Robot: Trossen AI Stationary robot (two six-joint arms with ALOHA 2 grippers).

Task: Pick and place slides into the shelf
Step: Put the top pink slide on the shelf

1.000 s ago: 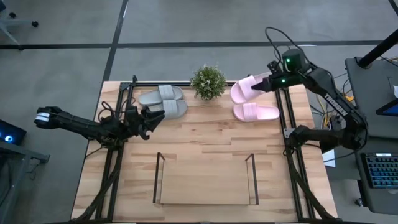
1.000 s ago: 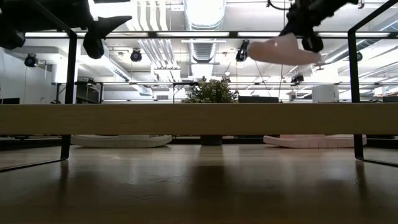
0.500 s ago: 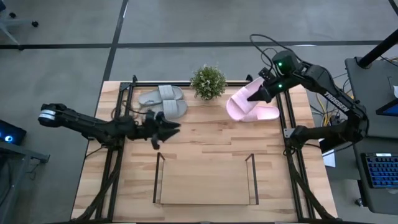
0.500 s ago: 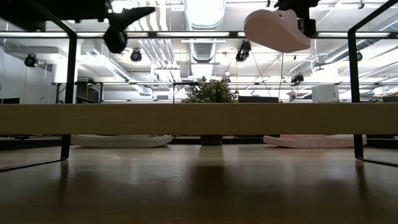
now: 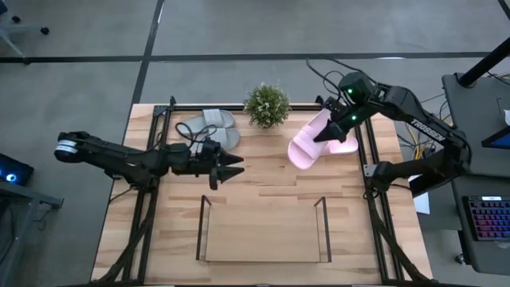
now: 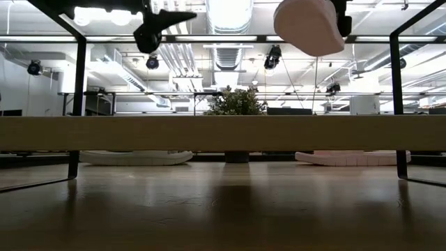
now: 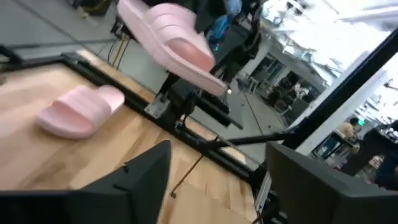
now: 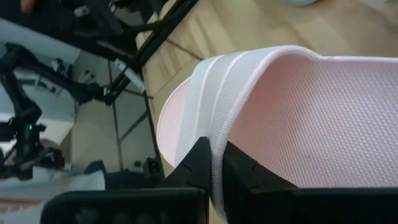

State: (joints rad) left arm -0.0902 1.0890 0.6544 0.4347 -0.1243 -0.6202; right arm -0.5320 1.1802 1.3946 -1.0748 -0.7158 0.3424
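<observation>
Four slides: one is riding in the air, three are lying on the table.
Right gripper [image 5: 325, 130]: clamping tight on the strap of a pink slide [image 5: 309, 143], carrying it well clear of the wood; in the right wrist view the fingers [image 8: 205, 163] are pinching the strap's edge [image 8: 214, 124].
Carried slide's axis: running slantwise, one end hanging down and away from the right pincer toward the table's middle, the other end up by the wrist.
Second pink slide [image 7: 79, 110]: lying flat on the table, showing almost under the right pincer.
Shelf [image 5: 263, 245]: standing near the front edge, well apart from the right pincer, forward and inward of it; its long side is running across the table.
Left gripper [image 5: 231, 167]: hovering with fingers spread wide and nothing between them, pointing toward the table's middle.
Grey slides [image 5: 209, 127]: lying side by side just behind the left pincer.
Plant [image 5: 266, 104]: standing between the two pairs.
Nearer arm: the left pincer is closer to the shelf, but the right one is holding the load.
Coming move, as a judgement: the right arm is needing to swing forward and inward, turning the slide to fit the shelf.
</observation>
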